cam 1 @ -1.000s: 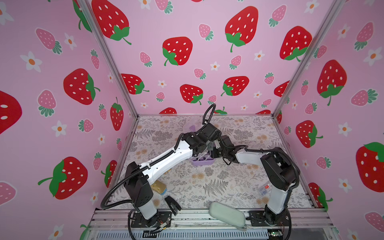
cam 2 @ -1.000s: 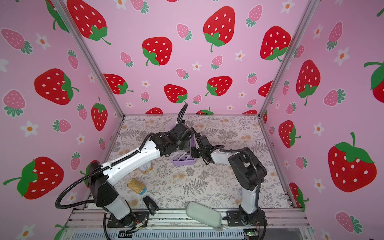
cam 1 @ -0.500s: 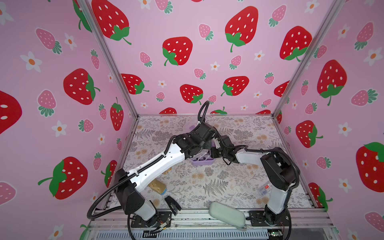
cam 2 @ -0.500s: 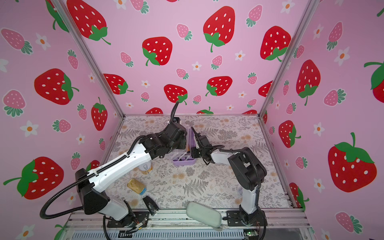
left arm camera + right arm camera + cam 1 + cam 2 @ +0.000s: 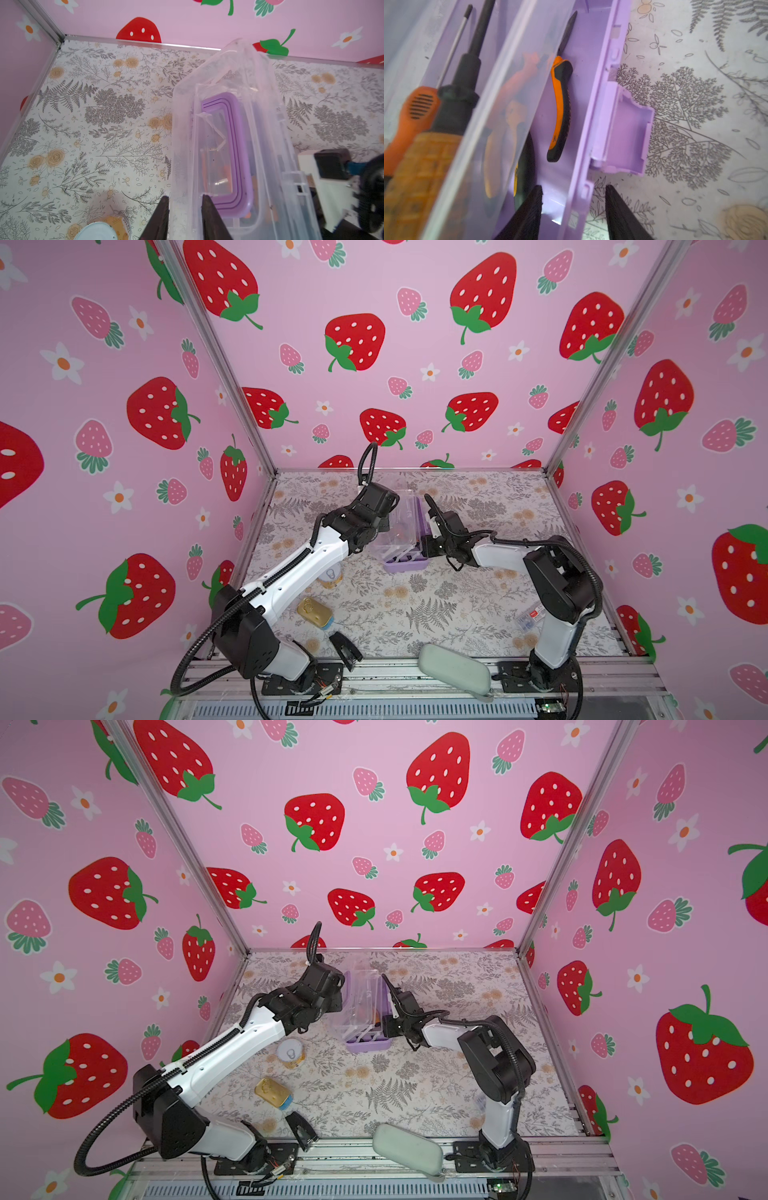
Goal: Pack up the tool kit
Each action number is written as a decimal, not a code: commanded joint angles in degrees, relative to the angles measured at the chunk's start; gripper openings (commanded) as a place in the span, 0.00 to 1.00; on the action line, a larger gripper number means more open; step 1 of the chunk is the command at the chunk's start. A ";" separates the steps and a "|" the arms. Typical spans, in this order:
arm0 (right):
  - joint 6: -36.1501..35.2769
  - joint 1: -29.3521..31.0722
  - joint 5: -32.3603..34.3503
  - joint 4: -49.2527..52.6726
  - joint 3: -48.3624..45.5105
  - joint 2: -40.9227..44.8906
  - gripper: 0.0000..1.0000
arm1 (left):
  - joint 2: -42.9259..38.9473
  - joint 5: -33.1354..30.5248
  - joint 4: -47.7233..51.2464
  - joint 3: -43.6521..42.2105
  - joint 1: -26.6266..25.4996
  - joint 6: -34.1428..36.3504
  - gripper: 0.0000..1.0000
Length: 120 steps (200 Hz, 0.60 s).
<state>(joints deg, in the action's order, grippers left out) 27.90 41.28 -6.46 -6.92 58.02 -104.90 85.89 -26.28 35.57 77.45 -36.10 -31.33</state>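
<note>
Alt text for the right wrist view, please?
The right gripper, open, straddles the lilac side wall of the tool kit, one finger inside, one outside. Orange-and-black pliers lie in the base; blurred screwdrivers show beyond a clear panel. A lilac latch juts over the floral table.

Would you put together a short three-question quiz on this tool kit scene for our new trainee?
1. True or false: the lid of the case lies shut flat.
2. What overlaps the front metal rail? A gold tin; B pale green pouch; C pliers.
3. Fill in: the right end effector straddles the case's lilac ____.
Key: 1 false, it stands raised; 2 B; 3 wall.
</note>
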 commanded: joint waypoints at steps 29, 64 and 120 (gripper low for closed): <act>-3.85 -0.20 -0.38 6.76 2.29 7.75 0.55 | 5.08 2.97 -1.47 3.59 -0.11 -0.07 0.27; -5.14 -2.21 3.18 9.49 2.08 16.24 0.57 | 6.33 3.84 -1.56 4.04 -0.09 0.31 0.27; -5.05 -6.55 12.50 7.84 -7.78 32.07 0.76 | 6.69 4.79 -0.68 4.55 -0.06 0.48 0.27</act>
<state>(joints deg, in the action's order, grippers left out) 23.55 36.29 -0.12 0.62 55.20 -78.04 92.42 -21.74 34.44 80.09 -36.16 -31.22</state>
